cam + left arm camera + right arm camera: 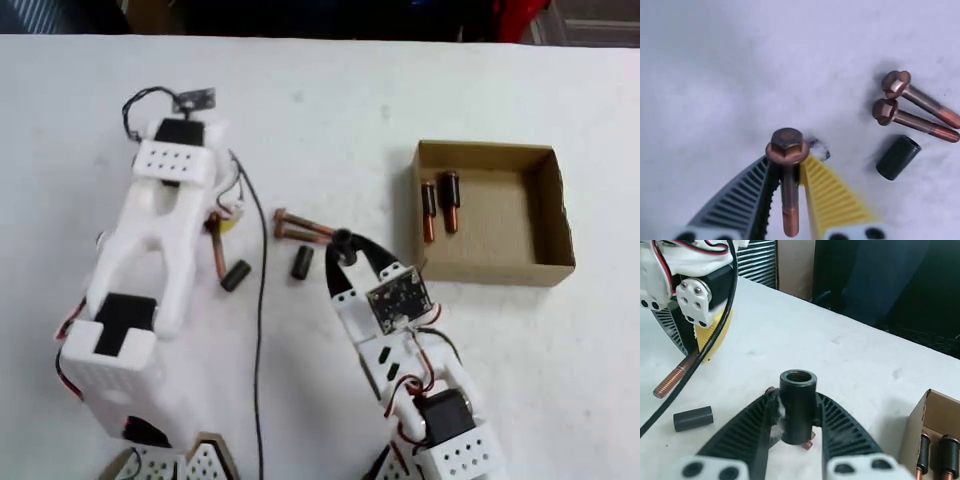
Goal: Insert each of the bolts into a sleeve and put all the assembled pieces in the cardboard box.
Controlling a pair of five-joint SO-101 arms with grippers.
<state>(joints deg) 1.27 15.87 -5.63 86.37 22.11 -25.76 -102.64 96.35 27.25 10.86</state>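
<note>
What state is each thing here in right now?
Left gripper: shut on a bolt.
Right gripper: shut on an upright sleeve.
Loose bolts: two, lying bare on the table.
Loose sleeves: two, lying empty.
Cardboard box: open, two assembled pieces inside.

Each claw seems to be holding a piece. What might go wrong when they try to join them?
The bolt in the left gripper must meet the small bore of the sleeve held by the right gripper; a slight misalignment could jam or knock one loose. The black cable lies between the arms and might snag.
</note>
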